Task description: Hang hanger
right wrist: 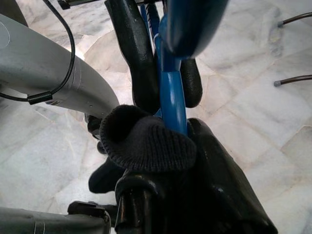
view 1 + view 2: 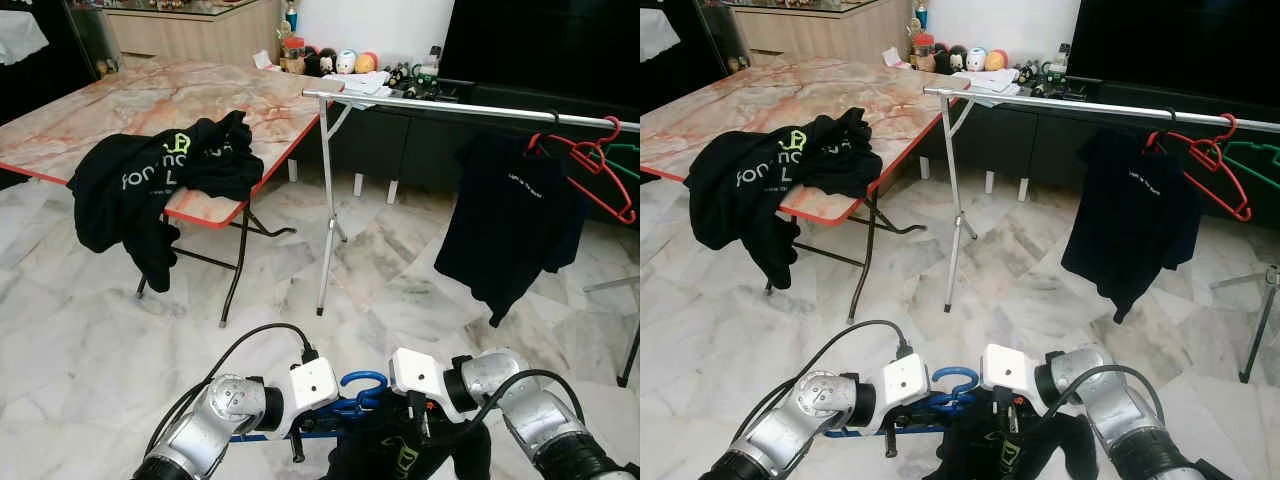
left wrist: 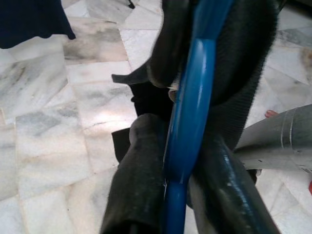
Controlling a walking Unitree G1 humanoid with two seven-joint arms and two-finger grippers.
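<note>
Gripping a blue hanger point(image 2: 352, 398) from both sides, the two silver arms are brought together low in the head view, at about 6 o'clock, wrists bent inward toward each other. The left gripper point(image 3: 187, 161) is seen with its two black fingers pressed against the hanger's blue bar, one on each side. The right gripper point(image 1: 170, 161) is clamped on the same bar where the ribbed collar of a black shirt point(image 2: 400, 455) is draped over it — cloth and plastic are pinched together. The hanger's hook is turned upward between the white wrist housings, above the marble floor point(image 2: 90, 360). A metal clothes rail point(image 2: 450, 108) is set well ahead at 1 o'clock, with a dark shirt point(image 2: 505, 225) and a red hanger point(image 2: 595, 160) hung from it. Another black garment point(image 2: 150, 185) is draped over the edge of a folding table point(image 2: 130, 100) at 10 o'clock.
</note>
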